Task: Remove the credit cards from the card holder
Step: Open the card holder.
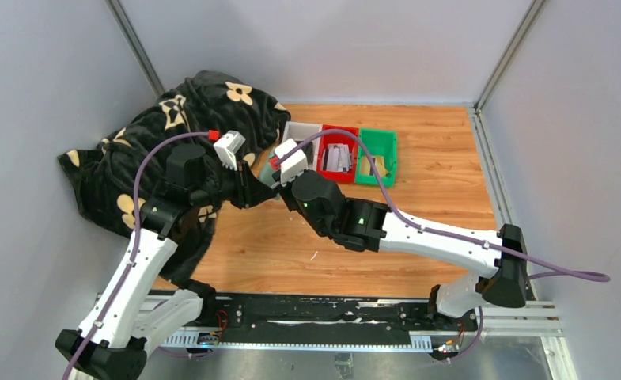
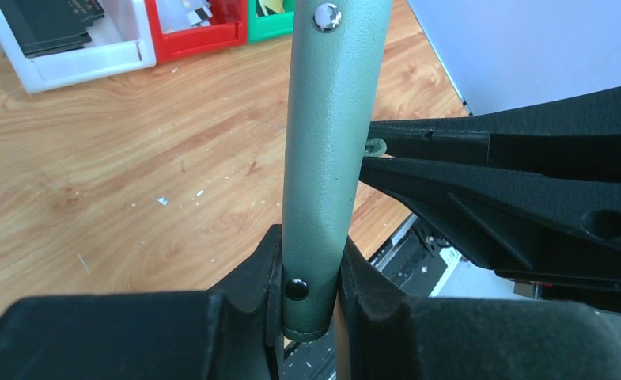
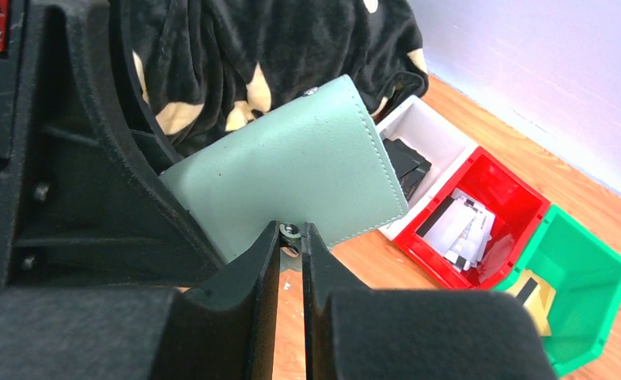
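- Left fingers [image 2: 261,273] clamp the closed card holder [image 3: 291,170] above the wooden surface [image 1: 433,158].
- Right fingers [image 3: 261,261], narrow, pinch its small tab [image 3: 290,230].
- Credit cards [image 3: 461,229] lie in the white tray [image 3: 441,128] and the red tray [image 3: 520,190].

We see a sage-green holder [image 3: 291,174] above our black right pincer [image 3: 291,237], a black, cream-flowered blanket [image 3: 251,39] beyond it, and a white tray [image 3: 429,131], red tray [image 3: 520,194] and green tray [image 3: 600,269] to its right on an orange woodgrain table [image 3: 362,265].

LEFT WRIST: card holder [image 2: 327,119] top cut off by upper edge; white tray [image 2: 93,63] cut off far left | TOP: card holder almost wholly hidden under white wrist cameras [image 1: 293,161]; red tray [image 1: 336,179] contents too small to tell | RIGHT WRIST: green tray [image 3: 600,277] partly hidden behind gripper
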